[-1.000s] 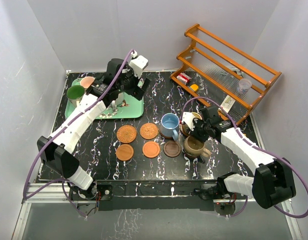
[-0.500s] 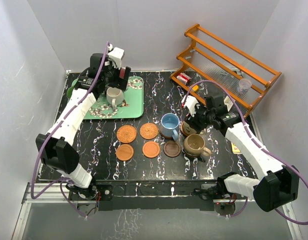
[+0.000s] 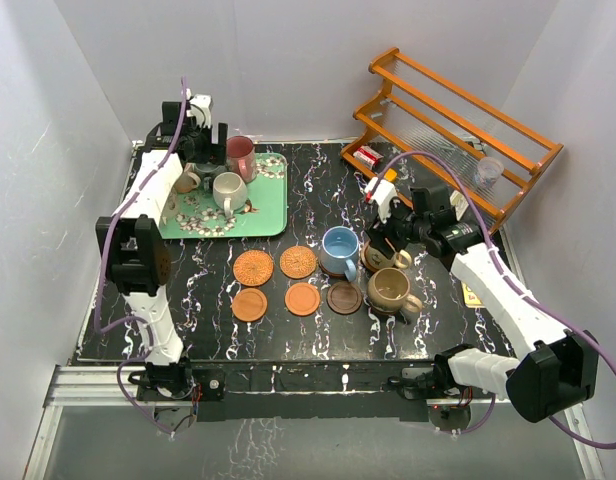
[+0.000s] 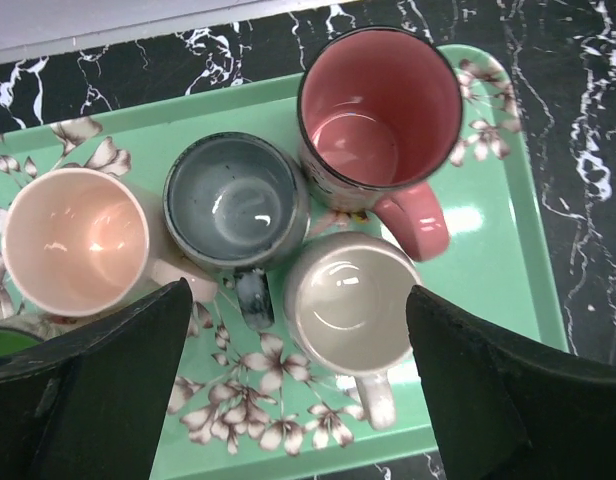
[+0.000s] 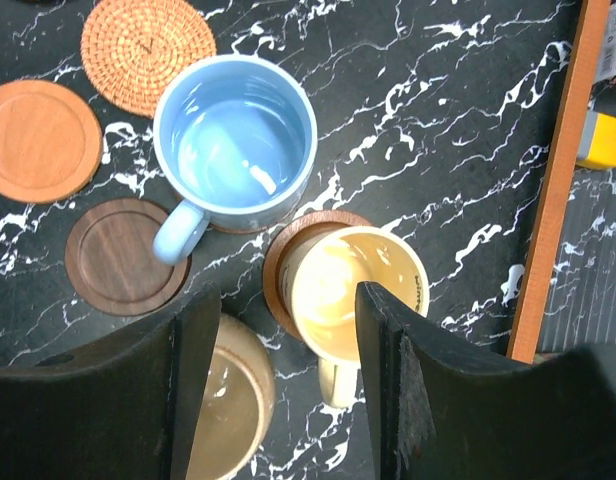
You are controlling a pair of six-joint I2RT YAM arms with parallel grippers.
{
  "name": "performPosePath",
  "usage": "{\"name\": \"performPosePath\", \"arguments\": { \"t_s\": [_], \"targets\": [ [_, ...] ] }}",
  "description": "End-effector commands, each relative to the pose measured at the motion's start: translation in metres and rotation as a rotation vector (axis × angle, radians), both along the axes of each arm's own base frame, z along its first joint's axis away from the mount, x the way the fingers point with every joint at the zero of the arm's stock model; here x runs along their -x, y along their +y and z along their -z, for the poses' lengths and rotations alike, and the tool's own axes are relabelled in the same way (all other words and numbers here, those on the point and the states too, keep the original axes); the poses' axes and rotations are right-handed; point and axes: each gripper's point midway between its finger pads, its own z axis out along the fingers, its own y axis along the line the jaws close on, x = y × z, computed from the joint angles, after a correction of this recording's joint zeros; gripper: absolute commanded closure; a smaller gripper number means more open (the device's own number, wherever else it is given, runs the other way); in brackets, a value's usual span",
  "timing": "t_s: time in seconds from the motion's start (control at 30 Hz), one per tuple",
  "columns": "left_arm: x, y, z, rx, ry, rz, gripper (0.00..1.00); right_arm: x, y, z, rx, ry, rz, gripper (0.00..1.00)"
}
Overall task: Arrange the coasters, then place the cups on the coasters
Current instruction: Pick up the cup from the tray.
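Yellow-cream cup point(image 5: 353, 290) now sits on a dark coaster point(image 5: 279, 262) beside the blue cup point(image 5: 235, 140); right hand point(image 5: 286, 330) has let go, fingers parted, holding nothing. Left hand point(image 4: 298, 340) swung over to the tray point(image 4: 493, 255), wide open above the cream-white cup point(image 4: 348, 300), prob. next pick

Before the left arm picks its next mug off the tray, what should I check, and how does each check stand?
1. Left gripper open and empty above the tray: ok.
2. Right gripper open, holding nothing: ok.
3. Yellow-cream mug set on a dark coaster: ok.
4. Tray mugs upright: ok.
5. Finger room around the white mug: not ok, the grey-teal mug crowds it.
6. A coaster free to receive a mug: ok, the bare dark coaster. Whether the tan mug has a coaster under it: cannot tell.
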Motion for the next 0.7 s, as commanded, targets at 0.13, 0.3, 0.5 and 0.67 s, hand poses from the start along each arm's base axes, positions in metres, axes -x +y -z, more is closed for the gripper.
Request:
{"name": "performPosePath", "arguments": {
  "t_s": [0.13, 0.3, 0.5, 0.67],
  "targets": [
    [-0.044, -0.008, -0.013, 0.082, -0.086, 0.002, 0.18, -0.015, 0.005, -0.001, -0.079, -0.086, 0.032, 0.46],
    [-0.07, -0.012, -0.003, 0.103, -0.089, 0.002, 0.22, -0.014, 0.001, 0.004, -0.098, -0.067, 0.042, 0.46],
    [-0.095, -0.017, 0.015, 0.132, -0.087, -0.007, 0.29, -0.016, -0.005, 0.006, -0.101, -0.064, 0.058, 0.45],
    [-0.105, -0.017, 0.032, 0.122, -0.073, 0.001, 0.39, -0.015, -0.006, 0.01, -0.099, -0.055, 0.062, 0.45]
  ]
}}
